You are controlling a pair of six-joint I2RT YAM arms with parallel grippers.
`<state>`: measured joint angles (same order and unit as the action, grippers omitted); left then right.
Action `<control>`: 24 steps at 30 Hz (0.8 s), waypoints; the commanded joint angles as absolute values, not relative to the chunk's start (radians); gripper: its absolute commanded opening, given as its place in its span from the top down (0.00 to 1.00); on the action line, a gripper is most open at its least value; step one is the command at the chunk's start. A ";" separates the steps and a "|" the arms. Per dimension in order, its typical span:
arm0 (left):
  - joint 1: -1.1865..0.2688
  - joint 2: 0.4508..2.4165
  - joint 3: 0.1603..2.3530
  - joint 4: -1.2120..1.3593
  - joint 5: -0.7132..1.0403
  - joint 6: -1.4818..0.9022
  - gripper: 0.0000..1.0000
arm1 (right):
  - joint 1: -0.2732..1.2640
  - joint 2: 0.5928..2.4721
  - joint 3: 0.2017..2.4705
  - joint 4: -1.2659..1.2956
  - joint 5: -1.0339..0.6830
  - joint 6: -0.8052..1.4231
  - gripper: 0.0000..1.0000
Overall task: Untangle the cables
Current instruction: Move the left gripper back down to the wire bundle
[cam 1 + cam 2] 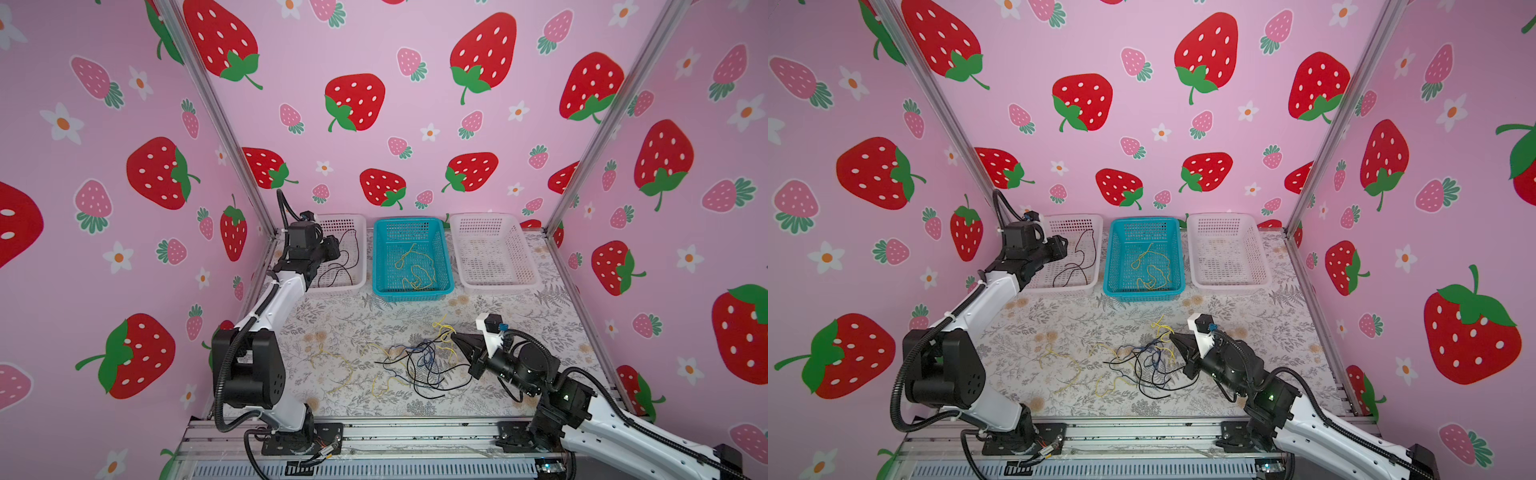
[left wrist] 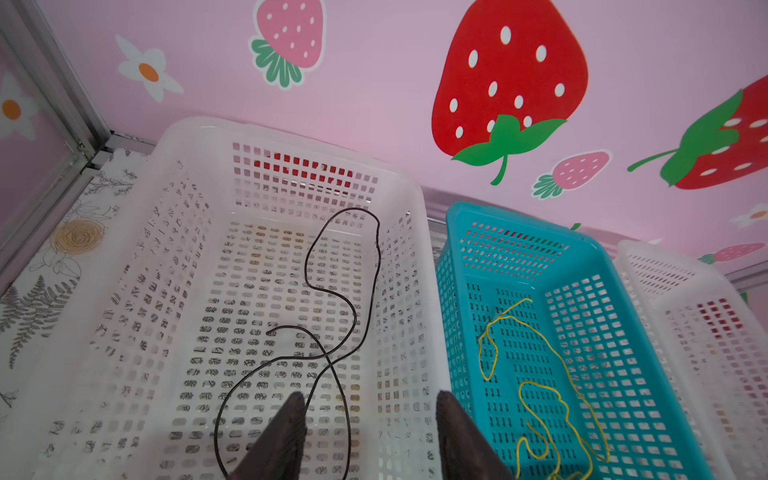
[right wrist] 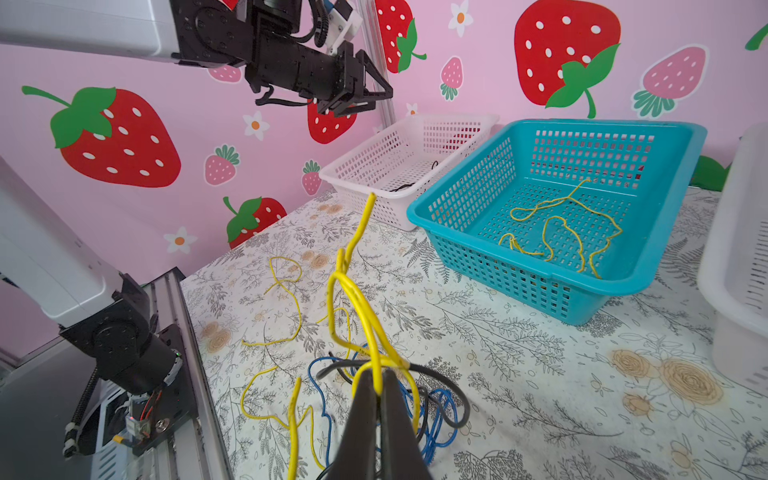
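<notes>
- left wrist view: the left gripper (image 2: 370, 432) has its jaws partly apart, with nothing clamped between them.
- a black cable (image 2: 379, 253) lies loose below and ahead of these jaws, on the floor of a white basket (image 2: 270, 131). one strand passes just beside one finger. judgement: the drop of this cable is complete.
- the right gripper (image 3: 379, 376) has its jaws closed on a yellow cable (image 3: 361, 307), pinched at the tips. the cable rises ahead of the jaws in a bent loop, off the table (image 3: 519, 374).
- the tangle (image 1: 419, 365) of blue, black and yellow strands lies below the right jaws and to either side of them. further loose yellow strands lie on the table near it.
- a sorted yellow cable (image 3: 544, 203) lies in the blue basket (image 3: 582, 124), well ahead of the right jaws.
- step in hand, as judged: extraction of one yellow cable from the tangle, for sorting by colour.
- the next move calls for a slow pull up and away, so that the held cable slips out of the blue and black loops without dragging them. carriage to the blue basket follows. the free left gripper is available to pin the tangle.
- brands, labels, writing: none readable in any view. the walls (image 1: 374, 62) carry a strawberry and flower print only.
</notes>
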<state>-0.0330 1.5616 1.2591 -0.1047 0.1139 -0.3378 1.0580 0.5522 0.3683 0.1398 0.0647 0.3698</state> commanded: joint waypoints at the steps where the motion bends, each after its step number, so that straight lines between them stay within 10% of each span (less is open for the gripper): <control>1: -0.026 1.477 1.262 -0.148 0.201 -0.483 0.44 | 1.063 0.577 0.424 0.119 0.121 0.395 1.00; 11: -0.074 1.106 0.840 0.105 0.462 -0.796 0.41 | 1.063 0.590 0.456 0.146 0.105 0.426 1.00; 24: -0.431 0.754 0.642 0.054 0.564 -0.511 0.40 | 1.062 0.614 0.465 0.172 0.071 0.434 1.00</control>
<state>-0.3832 0.7689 0.6502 0.0711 0.4988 -0.6086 1.0584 0.6197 0.4370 0.1345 0.0853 0.4213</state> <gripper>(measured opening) 0.600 0.053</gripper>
